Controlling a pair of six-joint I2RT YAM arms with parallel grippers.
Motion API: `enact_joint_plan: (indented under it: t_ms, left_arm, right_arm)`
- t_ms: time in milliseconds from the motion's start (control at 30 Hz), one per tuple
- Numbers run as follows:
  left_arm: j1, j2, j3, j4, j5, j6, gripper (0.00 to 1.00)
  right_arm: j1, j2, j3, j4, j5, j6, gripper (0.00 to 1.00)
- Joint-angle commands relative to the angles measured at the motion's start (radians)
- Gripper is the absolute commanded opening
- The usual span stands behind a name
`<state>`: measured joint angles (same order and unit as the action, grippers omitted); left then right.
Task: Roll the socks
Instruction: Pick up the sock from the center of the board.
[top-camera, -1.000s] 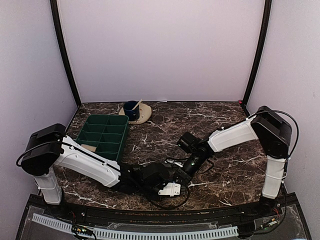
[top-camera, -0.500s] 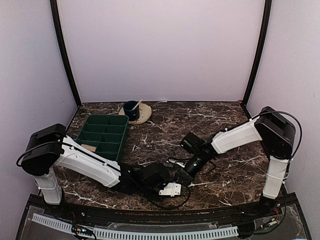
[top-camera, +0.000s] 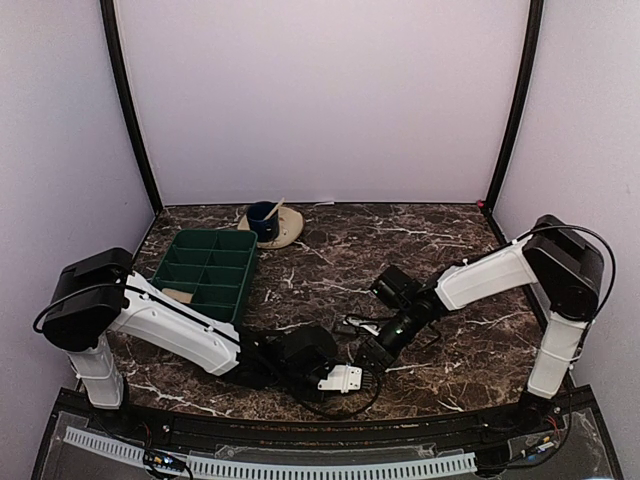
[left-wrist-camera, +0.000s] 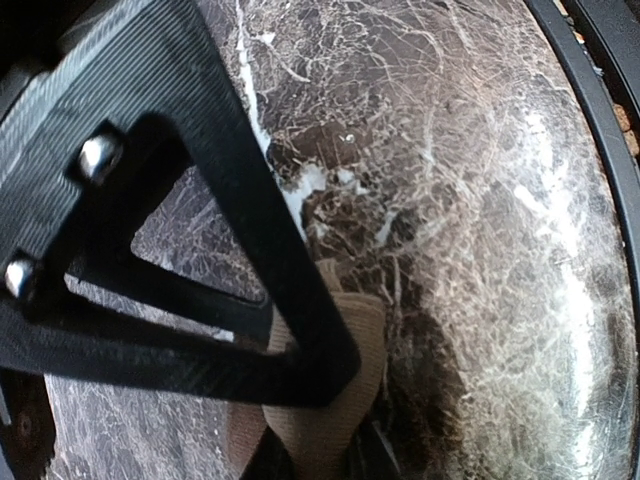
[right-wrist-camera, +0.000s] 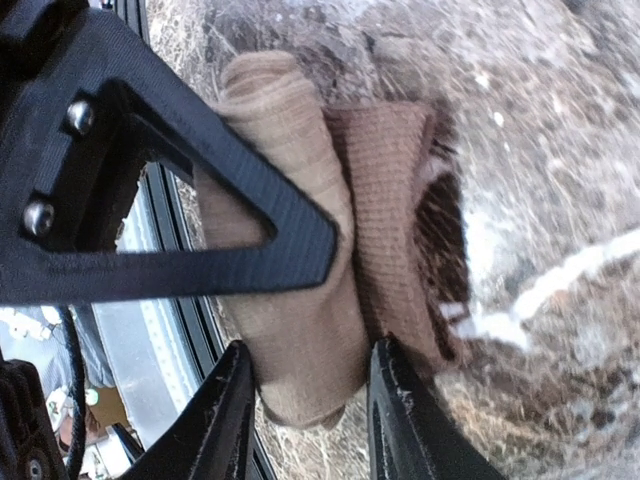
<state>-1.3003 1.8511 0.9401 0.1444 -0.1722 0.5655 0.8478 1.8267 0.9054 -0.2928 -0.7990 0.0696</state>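
A tan sock (right-wrist-camera: 295, 330) lies as a short roll at the table's near edge. Beside it a browner ribbed layer (right-wrist-camera: 385, 190) ends in a dark red patch (right-wrist-camera: 440, 235). My right gripper (right-wrist-camera: 320, 335) is open, and the roll sits loosely between its fingers (right-wrist-camera: 225, 420). My left gripper (left-wrist-camera: 325, 400) is shut on the tan cloth of the sock (left-wrist-camera: 345, 335), pinching a folded end against the marble. From above, both grippers meet low at the front centre, left (top-camera: 352, 373) and right (top-camera: 372, 352), and they hide the socks.
A green compartment tray (top-camera: 205, 268) stands at the left, with something tan (top-camera: 178, 294) in its near corner cell. A beige saucer with a blue cup (top-camera: 270, 222) sits at the back. The black front rail (right-wrist-camera: 170, 250) runs right beside the roll.
My right gripper has opened off the sock roll, and its arm has drawn back a little to the right. The left gripper keeps its pinch in the same place.
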Motion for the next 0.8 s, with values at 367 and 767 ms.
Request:
enact_joint_plan:
  t_ms: [367, 767]
  left_arm:
    - [0.049, -0.092, -0.06, -0.064, -0.096, 0.046, 0.0]
    - [0.141, -0.277, -0.06, -0.147, -0.235, 0.106, 0.0]
  right_arm:
    - [-0.037, -0.123, -0.072, -0.008, 0.14, 0.083, 0.37]
    - [-0.038, -0.178, -0.056, 0.037, 0.205, 0.133, 0.37]
